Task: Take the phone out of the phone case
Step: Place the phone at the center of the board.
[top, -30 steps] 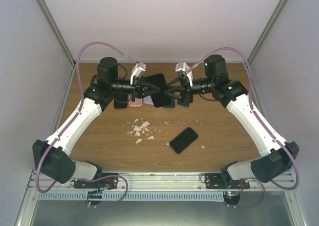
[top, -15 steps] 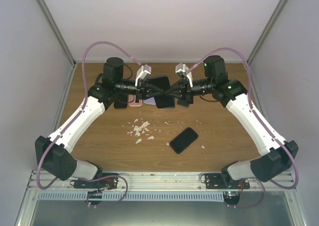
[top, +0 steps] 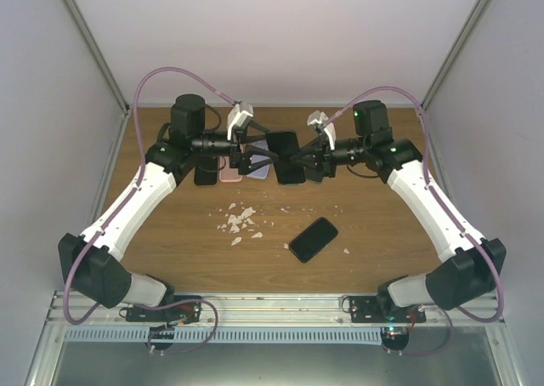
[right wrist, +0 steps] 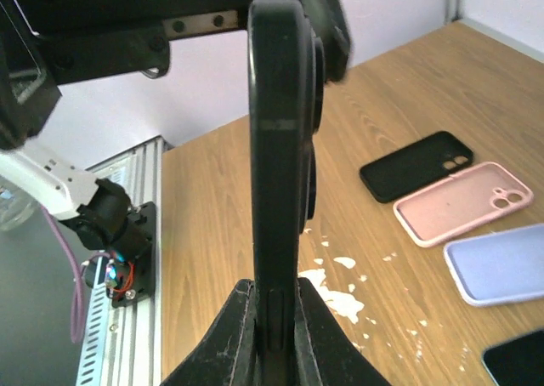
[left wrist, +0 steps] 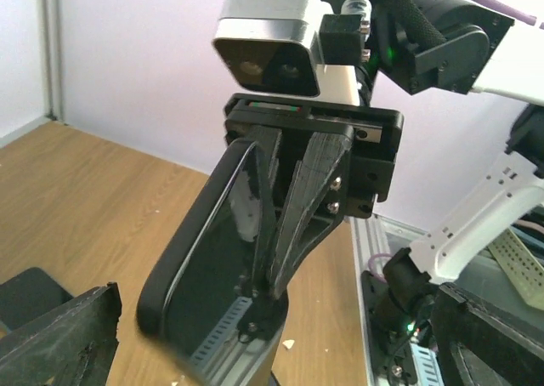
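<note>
The right gripper's (right wrist: 274, 294) jaws are clenched on a thin edge of the cased phone (top: 287, 156), which hangs above the bench (top: 374, 224). The left gripper's (top: 260, 151) jaws stand released, spread wide close beside it. From above, its long axis runs near-to-far, crosswise to both arms. Empty cases (top: 229, 173) lie lower, to its left. Open wood runs nearer, out to white scraps (top: 240, 222) and a bare phone (top: 313, 239).

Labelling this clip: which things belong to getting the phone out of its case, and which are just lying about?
In the job: cased phone, right gripper shut on it, left gripper open.
Lying about: bare phone, black case, pink case, lilac case, white scraps.
</note>
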`<state>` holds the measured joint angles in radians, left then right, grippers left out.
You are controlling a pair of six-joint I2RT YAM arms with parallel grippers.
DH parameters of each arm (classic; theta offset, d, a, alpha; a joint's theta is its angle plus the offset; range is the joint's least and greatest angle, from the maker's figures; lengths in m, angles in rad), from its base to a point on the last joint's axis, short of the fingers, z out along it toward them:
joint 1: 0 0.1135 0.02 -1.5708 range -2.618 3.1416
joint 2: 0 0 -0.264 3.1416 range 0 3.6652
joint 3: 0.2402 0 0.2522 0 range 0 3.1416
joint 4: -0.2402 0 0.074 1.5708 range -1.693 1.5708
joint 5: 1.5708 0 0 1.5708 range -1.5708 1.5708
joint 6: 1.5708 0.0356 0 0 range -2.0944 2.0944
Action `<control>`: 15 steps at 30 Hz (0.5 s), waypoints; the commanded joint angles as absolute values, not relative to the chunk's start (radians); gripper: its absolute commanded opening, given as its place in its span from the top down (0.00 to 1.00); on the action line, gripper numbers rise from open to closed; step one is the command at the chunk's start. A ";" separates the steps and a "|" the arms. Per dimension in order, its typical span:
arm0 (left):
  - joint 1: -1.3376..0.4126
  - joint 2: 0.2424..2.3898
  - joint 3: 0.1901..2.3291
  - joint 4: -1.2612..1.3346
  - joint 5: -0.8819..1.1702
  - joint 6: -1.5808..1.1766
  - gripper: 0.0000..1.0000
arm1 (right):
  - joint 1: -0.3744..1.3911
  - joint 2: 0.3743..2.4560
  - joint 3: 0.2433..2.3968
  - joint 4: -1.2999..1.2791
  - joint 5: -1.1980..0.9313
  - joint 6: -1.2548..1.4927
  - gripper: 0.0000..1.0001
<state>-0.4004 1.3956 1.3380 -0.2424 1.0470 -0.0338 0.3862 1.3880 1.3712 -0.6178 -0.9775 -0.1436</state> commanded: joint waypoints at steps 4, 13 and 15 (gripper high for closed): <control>-0.345 1.371 1.329 -0.180 0.985 -0.070 0.01 | 0.252 1.388 1.329 -0.627 -1.041 -0.128 0.99; -0.280 1.325 1.291 -0.170 0.951 -0.070 0.01 | -0.037 1.507 1.281 -0.733 -1.057 -0.175 1.00; -0.275 1.318 1.282 -0.163 0.947 -0.078 0.01 | -0.090 1.558 1.284 -0.759 -1.041 -0.189 1.00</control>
<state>-0.2920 1.3575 1.3060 -0.2256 0.9661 -0.0643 0.0006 1.4914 1.2903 -0.6956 -1.0260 -0.1497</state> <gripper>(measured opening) 0.990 0.072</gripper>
